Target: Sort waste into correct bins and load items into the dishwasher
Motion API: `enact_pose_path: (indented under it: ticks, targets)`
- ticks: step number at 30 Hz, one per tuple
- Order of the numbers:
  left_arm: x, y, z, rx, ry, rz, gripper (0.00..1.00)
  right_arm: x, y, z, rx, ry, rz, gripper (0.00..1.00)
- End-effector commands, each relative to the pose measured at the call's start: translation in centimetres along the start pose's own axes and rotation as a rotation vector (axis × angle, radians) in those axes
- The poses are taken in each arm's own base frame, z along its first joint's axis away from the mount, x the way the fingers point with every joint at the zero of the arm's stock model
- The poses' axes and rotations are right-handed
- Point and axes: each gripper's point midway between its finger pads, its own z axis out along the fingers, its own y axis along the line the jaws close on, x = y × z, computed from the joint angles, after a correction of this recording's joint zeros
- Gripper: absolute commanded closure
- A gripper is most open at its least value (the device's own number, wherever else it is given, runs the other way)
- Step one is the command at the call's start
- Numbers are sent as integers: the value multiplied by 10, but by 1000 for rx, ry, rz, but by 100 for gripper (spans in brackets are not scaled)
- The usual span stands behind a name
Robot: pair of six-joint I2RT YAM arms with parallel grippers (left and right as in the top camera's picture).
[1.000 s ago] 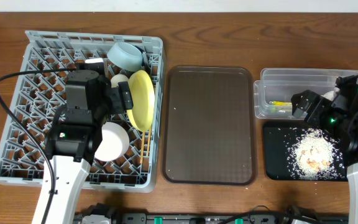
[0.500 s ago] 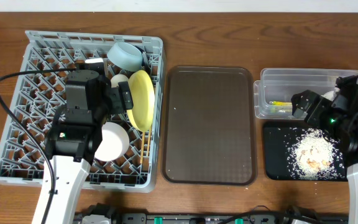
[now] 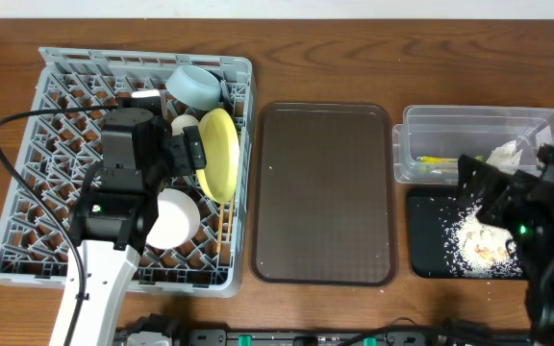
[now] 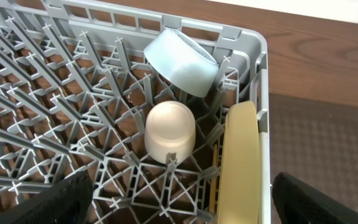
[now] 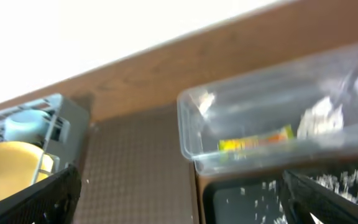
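In the grey dishwasher rack (image 3: 56,106) the yellow plate (image 3: 219,154) stands on edge beside the small white cup (image 3: 184,125), below the light blue bowl (image 3: 195,86). The white bowl (image 3: 173,219) and chopsticks (image 3: 224,231) lie nearer the front. My left gripper (image 4: 182,214) hangs open over the cup (image 4: 169,130) and the plate's rim (image 4: 240,162), holding nothing. The clear tub (image 3: 479,120) holds the napkin (image 3: 506,154) and the sachet (image 3: 434,160). Rice scraps (image 3: 479,240) lie in the black tray (image 3: 426,240). My right gripper (image 3: 484,187) is open and empty above both bins.
A large brown serving tray (image 3: 323,192) lies bare between the rack and the bins. A black cable (image 3: 8,125) loops over the rack's left side. The right arm's body covers the black tray's right end.
The right arm has risen and turned, uncovering the napkin in the tub. The left arm and everything in the rack have stayed still.
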Motion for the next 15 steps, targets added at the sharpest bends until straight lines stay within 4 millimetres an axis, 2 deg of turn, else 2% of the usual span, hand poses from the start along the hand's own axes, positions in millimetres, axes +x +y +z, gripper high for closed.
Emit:
enact_pose_path:
  ticks: [1, 4, 8, 11, 15]
  targets:
    - [-5, 1, -1, -13, -10, 2, 7, -11, 23, -20, -64, -115, -164, 1]
    - [-5, 1, -1, -13, -10, 2, 6, -28, 53, -42, -171, -289, -321, 1]
    - [-5, 1, -1, -13, -10, 2, 7, -37, 77, -72, -276, -526, -480, 1]
    - [-5, 1, -1, -13, -10, 2, 6, -30, 76, -83, -289, -664, -537, 1]
    - [-5, 1, -1, -13, -10, 2, 6, -8, 67, -79, -299, -753, -552, 1]
